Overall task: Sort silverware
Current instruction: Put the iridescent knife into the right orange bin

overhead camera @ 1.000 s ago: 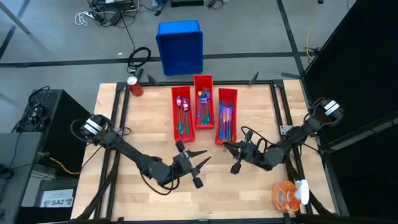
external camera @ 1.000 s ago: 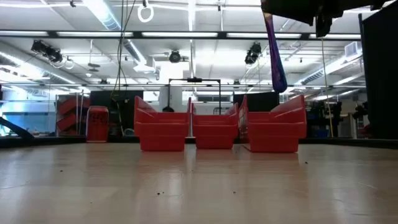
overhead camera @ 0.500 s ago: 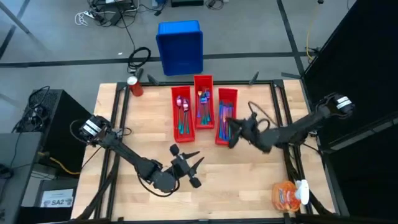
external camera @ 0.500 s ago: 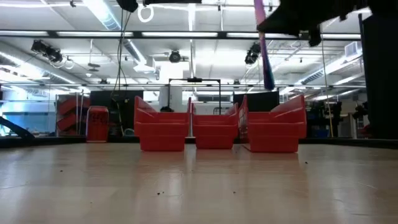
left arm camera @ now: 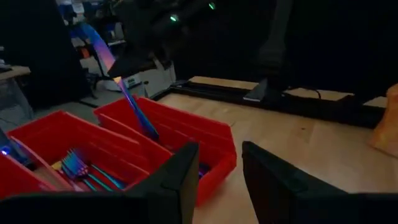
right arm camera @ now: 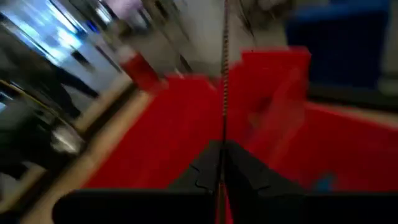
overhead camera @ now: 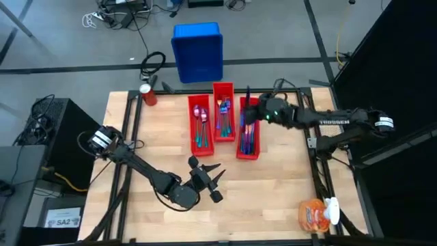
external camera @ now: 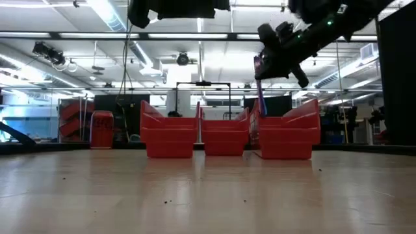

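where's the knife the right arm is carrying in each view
High: knife held by right gripper over the rightmost red bin.
Low: upper right, above that bin.
Left wrist: upper left, over it.
Right wrist: thin centre line.
Landmark: that bin.

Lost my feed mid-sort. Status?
Right pincer shut on a knife, over the right bin. Left pincer open, idle above table. Nothing blocking.

The slim iridescent metal utensil (right arm camera: 224, 74) is being smeared to a thin line in the right wrist view; its type cannot be told. The long red plastic bins (right arm camera: 186, 137) are being blurred together.
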Motion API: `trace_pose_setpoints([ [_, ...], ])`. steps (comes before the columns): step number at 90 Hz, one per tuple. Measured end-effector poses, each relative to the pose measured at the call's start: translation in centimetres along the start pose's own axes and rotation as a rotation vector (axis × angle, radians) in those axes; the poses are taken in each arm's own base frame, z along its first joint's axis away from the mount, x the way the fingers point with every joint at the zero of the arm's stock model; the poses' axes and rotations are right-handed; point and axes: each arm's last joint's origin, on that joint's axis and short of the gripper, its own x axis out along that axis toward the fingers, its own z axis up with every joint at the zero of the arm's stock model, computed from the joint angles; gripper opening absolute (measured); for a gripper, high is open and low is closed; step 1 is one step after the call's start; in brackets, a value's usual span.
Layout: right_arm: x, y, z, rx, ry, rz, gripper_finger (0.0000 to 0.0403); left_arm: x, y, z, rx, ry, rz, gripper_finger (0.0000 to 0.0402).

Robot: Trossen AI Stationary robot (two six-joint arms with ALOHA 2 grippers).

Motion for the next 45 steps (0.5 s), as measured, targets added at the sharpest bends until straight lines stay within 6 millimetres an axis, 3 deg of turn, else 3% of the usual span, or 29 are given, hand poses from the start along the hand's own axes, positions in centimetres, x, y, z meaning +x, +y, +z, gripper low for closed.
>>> trace_pose_setpoints([
  [27, -0.8, 0.7, 3.1, 0.079, 0.251, -0.063, 0.0000, 1.1, 0.6, -0.5, -0.049, 0.049, -0.021, 0.0109],
  [45, 0.2, 0.6, 2.6, 0.029, 0.395, -0.181, 0.0000, 1.4, 0.6, -0.6, -0.065, 0.069, -0.056, 0.0109],
])
